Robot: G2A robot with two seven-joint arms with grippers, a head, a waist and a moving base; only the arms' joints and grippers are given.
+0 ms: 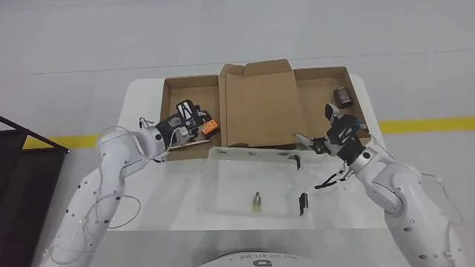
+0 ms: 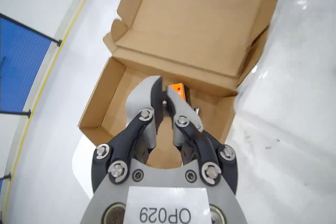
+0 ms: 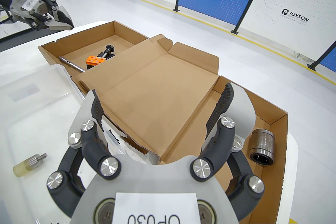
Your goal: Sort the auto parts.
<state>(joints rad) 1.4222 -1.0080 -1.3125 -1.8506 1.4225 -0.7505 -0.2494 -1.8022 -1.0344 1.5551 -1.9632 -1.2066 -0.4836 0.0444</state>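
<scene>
Lowered as narrow as it is, your left hand (image 2: 164,87) could shove the orange block (image 2: 177,89) aside; your right hand (image 3: 162,95) gapes wide.

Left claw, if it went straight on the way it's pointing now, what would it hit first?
Probably the orange block in the cardboard box, right beyond the left claw; depth is unclear, so the box floor could come first.

The white table (image 1: 178,193) bears open cardboard boxes (image 1: 260,111) and a clear tray (image 1: 245,178).
</scene>
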